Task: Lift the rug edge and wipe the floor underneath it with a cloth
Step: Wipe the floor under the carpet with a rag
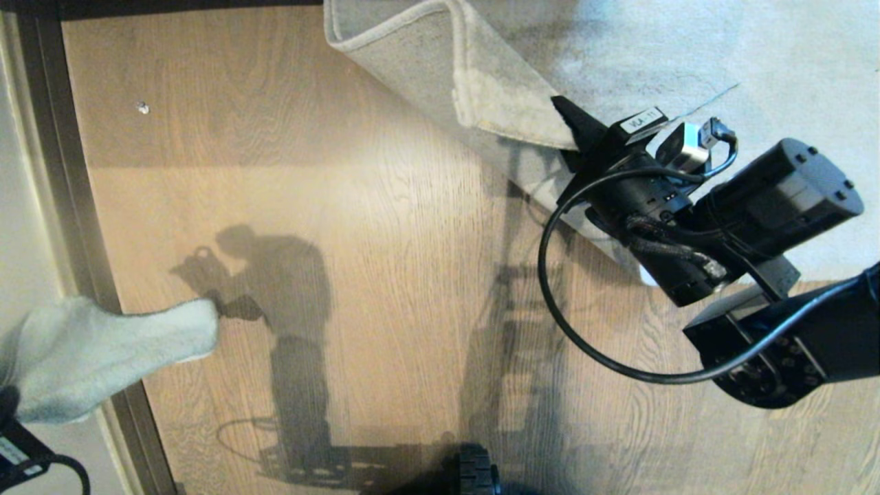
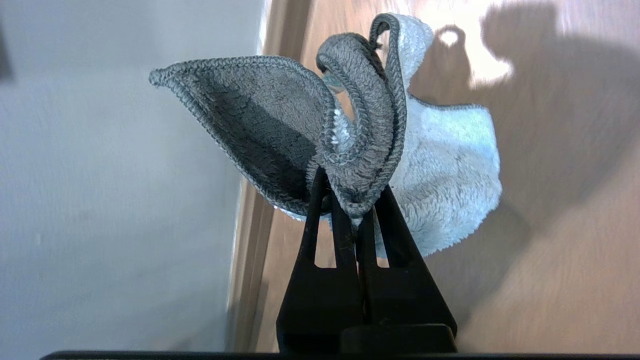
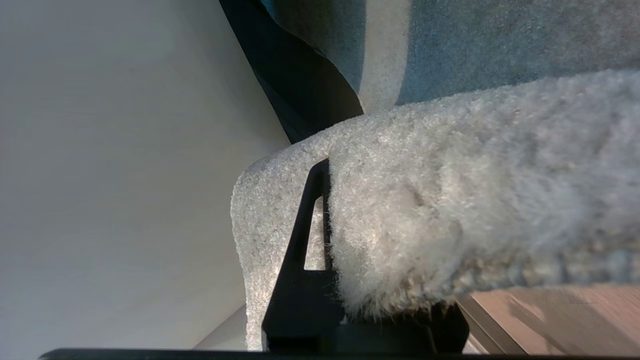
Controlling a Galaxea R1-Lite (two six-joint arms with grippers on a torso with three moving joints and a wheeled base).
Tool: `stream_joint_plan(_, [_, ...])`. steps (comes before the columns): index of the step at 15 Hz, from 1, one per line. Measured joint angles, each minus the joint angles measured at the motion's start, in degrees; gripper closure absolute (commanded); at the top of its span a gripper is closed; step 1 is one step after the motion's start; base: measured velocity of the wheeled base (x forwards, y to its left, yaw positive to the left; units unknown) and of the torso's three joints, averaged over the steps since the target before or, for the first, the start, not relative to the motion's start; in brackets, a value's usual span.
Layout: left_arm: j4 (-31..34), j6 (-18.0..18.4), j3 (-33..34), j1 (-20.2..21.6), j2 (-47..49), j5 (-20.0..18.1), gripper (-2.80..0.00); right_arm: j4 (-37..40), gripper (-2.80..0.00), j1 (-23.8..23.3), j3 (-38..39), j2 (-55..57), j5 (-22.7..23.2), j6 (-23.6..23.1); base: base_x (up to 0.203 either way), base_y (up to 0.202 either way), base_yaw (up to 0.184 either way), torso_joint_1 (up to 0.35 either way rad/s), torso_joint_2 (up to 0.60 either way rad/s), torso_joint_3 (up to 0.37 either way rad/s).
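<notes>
- Where it lies open to the head view, the floor (image 1: 385,227) is light wood-grain plank, the widest thing in sight, crossed by the shadows of both arms and bordered on the robot's left by a dark baseboard strip (image 1: 65,199) with a pale wall (image 1: 24,227) beyond it.
- The rug (image 1: 722,62) covers the floor at the far right, mottled grey-beige, with a dark smudge line near the right arm.
- The rug edge (image 1: 440,62) is folded up and back off the floor, its plain beige backing turned toward the camera, and the planks just beside the fold lie bare.
- The right arm (image 1: 777,199) reaches in from the right, above the rug border.
- The right end effector (image 1: 574,124) is clenched on the rug edge at the fold's near end; in the right wrist view one dark finger (image 3: 310,225) shows against the pile, and the other is hidden behind it.
- The cloth (image 1: 103,357) hangs in the air over the baseboard strip, well apart from the rug edge, pale blue-grey and fluffy with a darker grey side and a stitched hem.
- The left end effector (image 2: 356,210) is clamped tight on a bunched fold of the cloth, fingertips (image 2: 320,200) pressed together around it.
- A small pale speck (image 1: 142,107) sits on the floor, between the baseboard strip and the rug edge.
</notes>
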Motion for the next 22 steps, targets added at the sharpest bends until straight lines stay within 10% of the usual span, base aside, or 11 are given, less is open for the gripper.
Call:
stream_joint_plan(7, [30.15, 4.17, -0.43, -3.55, -26.51, -5.78, 0.00, 0.00, 0.00, 0.11, 0.45, 0.00, 0.02, -0.10, 0.000, 0.000, 0.000, 0.000, 0.00, 0.000])
stream_joint_plan(13, [43.33, 9.26, 0.19, -4.47, -32.69, -27.98, 0.00, 0.03, 0.00, 0.71, 0.75, -0.09, -0.02, -0.35, 0.000, 0.000, 0.000, 0.000, 0.00, 0.000])
stream_joint_plan(22, [43.61, 9.42, 0.30, -4.47, -33.26, -28.37, 0.00, 0.00, 0.00, 0.71, 1.63, -0.50, 0.00, -0.37, 0.000, 0.000, 0.000, 0.000, 0.00, 0.000])
